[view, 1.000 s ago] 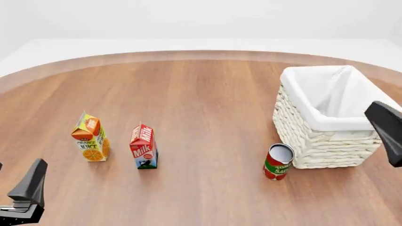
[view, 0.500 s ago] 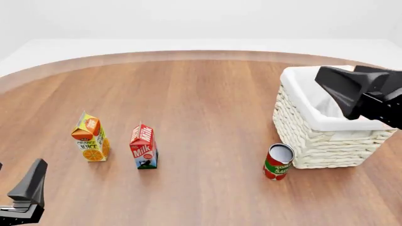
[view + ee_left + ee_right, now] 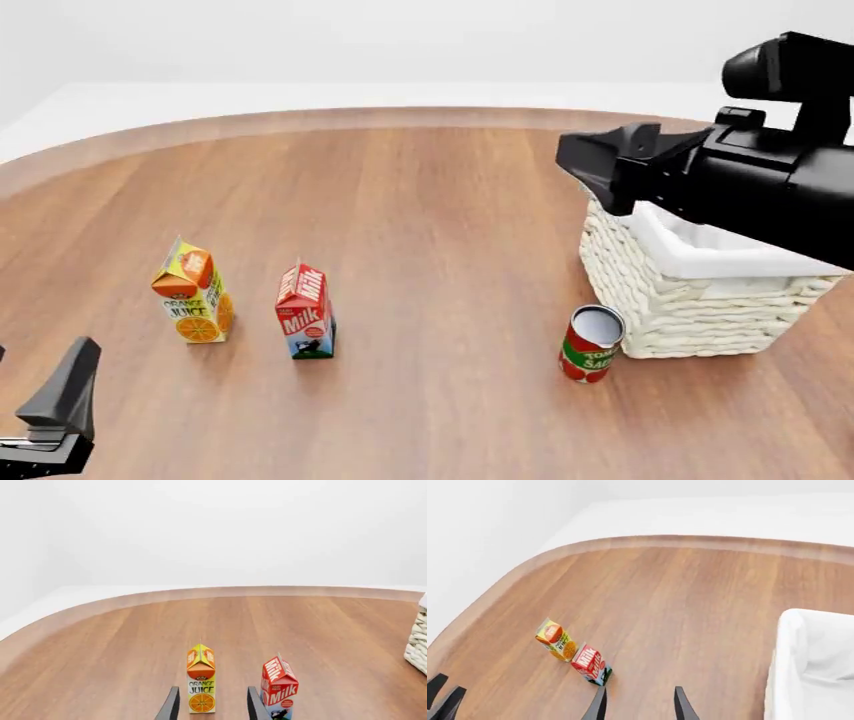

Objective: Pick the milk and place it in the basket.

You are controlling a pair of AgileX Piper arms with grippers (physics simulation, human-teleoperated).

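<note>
The milk (image 3: 306, 312) is a small red-topped carton standing upright on the wooden table, left of centre, beside an orange juice carton (image 3: 195, 292). The milk also shows in the left wrist view (image 3: 279, 689) and the right wrist view (image 3: 590, 665). The cream wicker basket (image 3: 694, 300) with a white lining stands at the right. My right gripper (image 3: 601, 160) hovers high over the basket's left side, open and empty (image 3: 639, 700), far from the milk. My left gripper (image 3: 40, 375) rests open near the front left corner (image 3: 212, 700), short of both cartons.
A red tomato sauce can (image 3: 591, 343) stands upright just in front of the basket's left corner. The juice carton (image 3: 201, 679) lines up between my left fingers in the left wrist view, well beyond them. The table's curved far edge (image 3: 400, 115) runs across the back.
My right arm has swung up and leftward from the right edge to above the basket's left side. The left arm, cartons, can and basket have not moved.
</note>
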